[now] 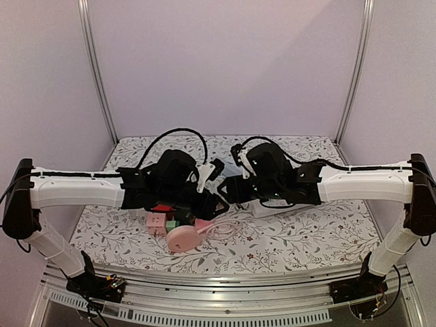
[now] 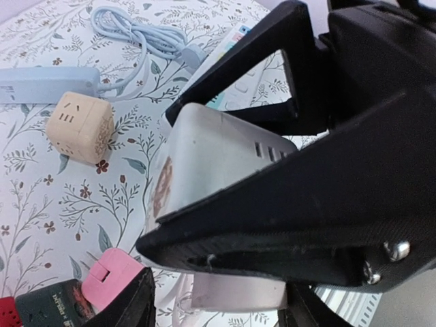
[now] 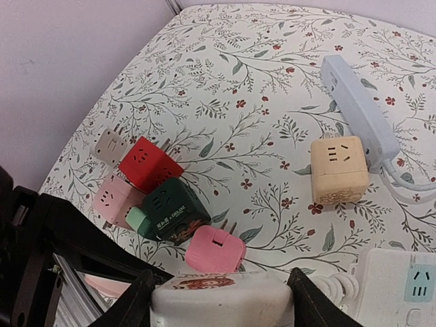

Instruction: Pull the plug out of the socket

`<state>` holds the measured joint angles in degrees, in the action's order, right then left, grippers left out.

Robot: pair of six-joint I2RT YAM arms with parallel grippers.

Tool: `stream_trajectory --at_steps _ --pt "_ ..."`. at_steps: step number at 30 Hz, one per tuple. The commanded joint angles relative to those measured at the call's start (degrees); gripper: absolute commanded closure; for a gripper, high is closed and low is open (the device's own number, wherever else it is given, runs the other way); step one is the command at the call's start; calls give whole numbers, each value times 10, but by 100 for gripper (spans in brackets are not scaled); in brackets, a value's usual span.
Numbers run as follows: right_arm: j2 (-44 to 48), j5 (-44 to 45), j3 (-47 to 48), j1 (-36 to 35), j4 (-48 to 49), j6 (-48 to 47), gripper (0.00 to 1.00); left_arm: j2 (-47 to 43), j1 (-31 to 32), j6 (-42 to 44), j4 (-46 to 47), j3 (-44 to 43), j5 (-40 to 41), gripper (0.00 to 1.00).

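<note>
My right gripper [image 3: 219, 276] is clamping the white socket block [image 3: 225, 301], jaws half spread; my left gripper [image 2: 218, 289] is straddling a white piece, and I cannot tell whether it is gripping.

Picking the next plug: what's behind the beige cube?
A pale blue power strip lies right against the far side of the beige cube. Where they meet is covered, so any prongs can't be seen.

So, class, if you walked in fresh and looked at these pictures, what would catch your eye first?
The left gripper and right gripper meet mid-table at a white block, the right one clamped on it; whether the left one is gripping, I cannot tell. Close by huddle bright socket cubes: a red cube, a dark green cube and a pink cube. Further off, a beige cube sits beside a pale blue power strip.
</note>
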<state>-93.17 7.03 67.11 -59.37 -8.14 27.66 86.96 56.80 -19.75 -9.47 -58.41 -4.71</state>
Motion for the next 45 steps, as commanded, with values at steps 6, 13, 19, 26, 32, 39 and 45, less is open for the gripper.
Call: stream_trajectory --at_steps 6,13,19,26,32,39,45 --pt "20 -63 17 -13 42 -19 81 5 1 17 9 -8 9 92" --pt "25 -105 -4 -12 40 -59 81 -10 -1 22 12 1 0 100" --pt "34 -141 -24 -13 36 -106 81 -25 -18 12 25 13 -29 100" --pt "62 -140 -50 -16 9 -170 81 -37 -39 13 28 16 -79 100" --pt "58 -64 -30 -16 -1 -122 81 -28 -36 14 25 15 -62 100" --pt "24 90 12 -16 -59 19 83 -22 -22 11 24 17 -25 100" --pt "-7 124 42 -16 -90 67 83 -23 -14 8 27 20 -18 100"
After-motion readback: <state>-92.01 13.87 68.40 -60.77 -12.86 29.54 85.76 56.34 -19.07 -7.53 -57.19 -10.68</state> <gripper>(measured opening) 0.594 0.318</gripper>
